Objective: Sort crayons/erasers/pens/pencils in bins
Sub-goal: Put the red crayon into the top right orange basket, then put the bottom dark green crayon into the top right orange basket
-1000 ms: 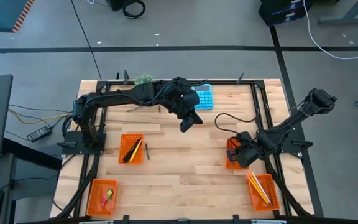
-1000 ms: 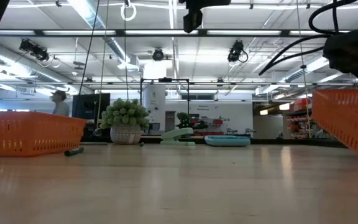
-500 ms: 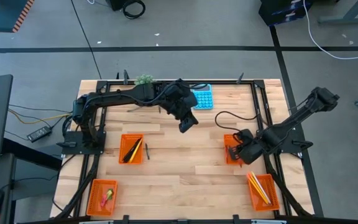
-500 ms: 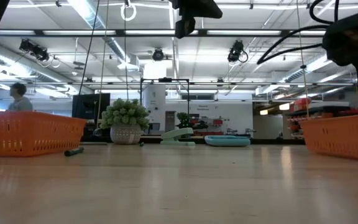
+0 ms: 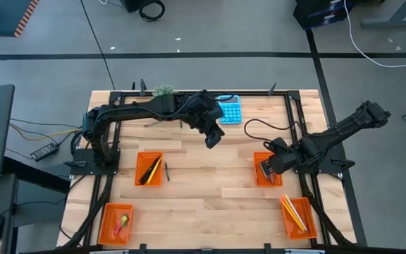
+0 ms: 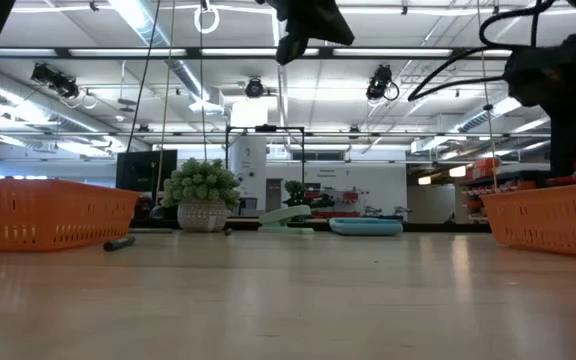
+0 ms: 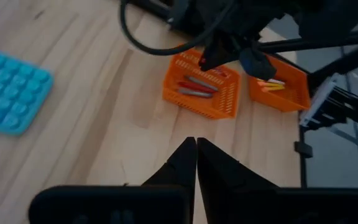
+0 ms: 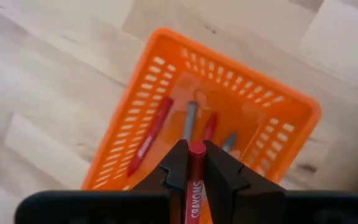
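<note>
The middle of the table [image 5: 210, 187] lies bare between the bins, open to a pass from either side. A loose pen [image 5: 166, 171] lies just beside the left bin [image 5: 149, 168]. The left arm [image 5: 154, 109] spans the far edge, near the calculator [image 5: 230, 111]. The right arm [image 5: 330, 141] hangs over the right bin [image 5: 265, 171].

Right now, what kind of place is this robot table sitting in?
Probably a robotics lab or workshop in a big open hall: a wooden table on grey concrete floor with loose cables, and ceiling strip lights over a room with a potted plant.
</note>
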Motion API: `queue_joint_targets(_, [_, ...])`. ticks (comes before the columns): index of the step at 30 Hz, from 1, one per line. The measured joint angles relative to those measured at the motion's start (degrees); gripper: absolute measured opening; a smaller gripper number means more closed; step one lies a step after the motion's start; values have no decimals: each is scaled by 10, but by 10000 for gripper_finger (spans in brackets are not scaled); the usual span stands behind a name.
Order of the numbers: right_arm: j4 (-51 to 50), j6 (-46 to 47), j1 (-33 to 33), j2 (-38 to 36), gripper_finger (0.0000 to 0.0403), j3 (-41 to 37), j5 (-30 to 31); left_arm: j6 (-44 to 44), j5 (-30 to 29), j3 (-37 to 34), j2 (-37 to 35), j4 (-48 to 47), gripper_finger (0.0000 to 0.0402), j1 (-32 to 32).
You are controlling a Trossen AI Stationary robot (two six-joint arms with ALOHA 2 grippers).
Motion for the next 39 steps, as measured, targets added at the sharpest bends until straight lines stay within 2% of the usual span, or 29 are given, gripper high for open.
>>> queue_joint_targets(9, [96, -10, -15, 0, 43, -67, -33, -54, -57, 0, 0, -72, 19, -33])
queue_joint_targets(16, [98, 5, -15, 0, 43, -82, 7, -35, -136, 0, 0, -69, 30, -67])
queue_joint_targets(19, [97, 37, -15, 0, 46, -83, 26, 8, -148, 0, 0, -103, 32, -66])
queue_joint_targets(23, [100, 65, -15, 0, 54, -83, 30, 62, -159, 0, 0, -221, 33, -64])
queue_joint_targets(27, [100, 65, -15, 0, 69, -83, 30, 187, -196, 0, 11, -293, 43, -65])
queue_joint_targets(30, [100, 69, -15, 0, 79, -83, 32, 290, -189, 0, 13, -301, 55, -72])
queue_joint_targets(34, [100, 67, -15, 0, 86, -83, 35, 397, -149, 1, 18, -338, 75, -81])
queue_joint_targets(37, [101, 67, -15, 0, 87, -83, 34, 435, -145, -5, 26, -369, 94, -87])
queue_joint_targets(39, [105, 67, -15, 0, 88, -83, 33, 427, -145, -27, 26, -363, 108, -88])
